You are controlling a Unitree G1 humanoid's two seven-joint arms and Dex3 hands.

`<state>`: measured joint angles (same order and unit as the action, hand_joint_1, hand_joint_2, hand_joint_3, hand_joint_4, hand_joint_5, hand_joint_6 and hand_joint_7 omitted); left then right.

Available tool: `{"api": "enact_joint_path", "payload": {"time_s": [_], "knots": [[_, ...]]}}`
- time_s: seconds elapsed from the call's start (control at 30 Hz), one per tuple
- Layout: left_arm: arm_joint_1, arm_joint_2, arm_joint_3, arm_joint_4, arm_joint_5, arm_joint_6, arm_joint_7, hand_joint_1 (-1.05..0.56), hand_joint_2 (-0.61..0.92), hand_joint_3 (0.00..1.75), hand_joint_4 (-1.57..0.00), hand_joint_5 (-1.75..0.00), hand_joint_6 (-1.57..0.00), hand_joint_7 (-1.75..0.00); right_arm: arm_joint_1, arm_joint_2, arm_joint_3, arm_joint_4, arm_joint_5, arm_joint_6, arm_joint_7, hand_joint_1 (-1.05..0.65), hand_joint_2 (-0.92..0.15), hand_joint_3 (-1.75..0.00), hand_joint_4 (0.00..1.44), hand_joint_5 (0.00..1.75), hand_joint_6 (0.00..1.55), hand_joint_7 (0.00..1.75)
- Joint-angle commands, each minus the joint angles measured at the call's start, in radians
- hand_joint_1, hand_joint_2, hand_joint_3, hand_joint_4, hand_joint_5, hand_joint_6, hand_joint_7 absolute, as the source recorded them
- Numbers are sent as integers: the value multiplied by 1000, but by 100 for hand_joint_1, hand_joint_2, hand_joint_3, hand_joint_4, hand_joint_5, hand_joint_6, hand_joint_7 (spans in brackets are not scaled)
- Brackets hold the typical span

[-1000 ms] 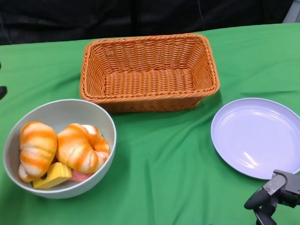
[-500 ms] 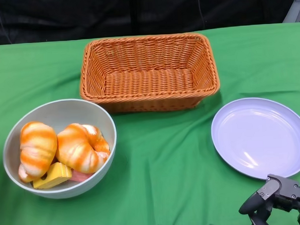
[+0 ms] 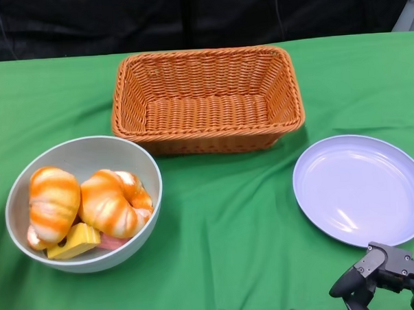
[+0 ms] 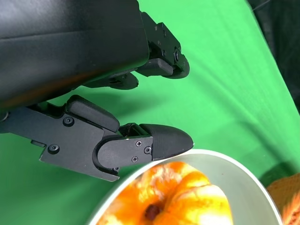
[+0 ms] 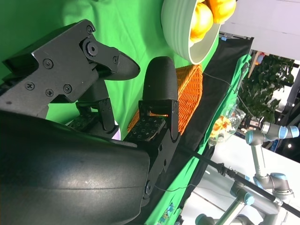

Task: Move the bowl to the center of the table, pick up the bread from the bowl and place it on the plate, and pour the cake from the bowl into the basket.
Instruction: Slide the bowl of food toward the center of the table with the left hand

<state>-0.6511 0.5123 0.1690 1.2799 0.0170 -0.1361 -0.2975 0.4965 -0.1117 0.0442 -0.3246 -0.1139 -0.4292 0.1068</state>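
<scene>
You'll find no readable writing anywhere; the worktop wears a wrinkled green cloth against a black backdrop. Your bowl sits at the near left with two orange-striped bread rolls and yellow cake; the wicker basket stands behind, the lilac plate right. Your left hand is beside the bowl's rim, fingers spread and holding nothing; your right hand is near the plate, closed and empty.

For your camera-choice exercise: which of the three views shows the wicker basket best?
The head view: the basket is seen whole from above, rim, walls and bare woven floor. The right wrist view catches only a strip of it behind the right hand. The left wrist view shows just an orange corner at the frame edge.
</scene>
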Motion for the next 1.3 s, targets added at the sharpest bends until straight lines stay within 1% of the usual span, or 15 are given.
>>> {"api": "enact_joint_path", "payload": {"time_s": [0.03,0.2,0.33,0.5,0.67,0.8,1.07,1.13,1.3], "knots": [[-12,-7,25,-6,-34,50,-19,-74,92,57,-32,0,-29,0,-1,-4,-4,1,8,-11,-5,-8,-52,-96,82,146,83,110],[-2,-33,36,-20,-58,106,-15,-74,92,58,-31,0,-27,0,-5,-5,-3,3,5,-10,-5,-10,-53,-94,82,146,83,110],[9,-43,35,-31,-59,109,-19,-74,92,58,-31,0,-26,0,-5,-5,-2,1,8,-5,-2,-9,-53,-94,82,145,83,110],[18,-59,52,-58,-94,134,-59,-73,92,57,-32,-1,-26,-1,-8,-9,-2,9,0,-24,-3,-8,-53,-94,82,146,83,110],[42,-75,46,-111,-117,140,-128,-76,92,57,-32,-1,-25,0,-9,-11,-4,14,1,-30,-2,-8,-52,-94,82,145,83,110],[64,-80,35,-156,-120,147,-184,-73,92,59,-30,0,-24,-1,-8,-8,-3,11,4,-22,-1,-7,-52,-95,82,145,83,111],[99,-86,-3,-250,-106,193,-202,-74,92,58,-33,-2,-28,-2,-7,-10,-4,10,7,-24,1,-7,-52,-97,82,145,82,111],[110,-88,-14,-285,-105,217,-201,-75,92,57,-36,-3,-29,-2,-7,-11,-4,12,4,-26,0,-8,-52,-96,82,145,82,111],[137,-96,-17,-376,-128,296,-223,-74,92,58,-35,-2,-27,-1,-10,-11,-4,17,3,-29,-1,-8,-52,-95,82,146,82,111]]}}
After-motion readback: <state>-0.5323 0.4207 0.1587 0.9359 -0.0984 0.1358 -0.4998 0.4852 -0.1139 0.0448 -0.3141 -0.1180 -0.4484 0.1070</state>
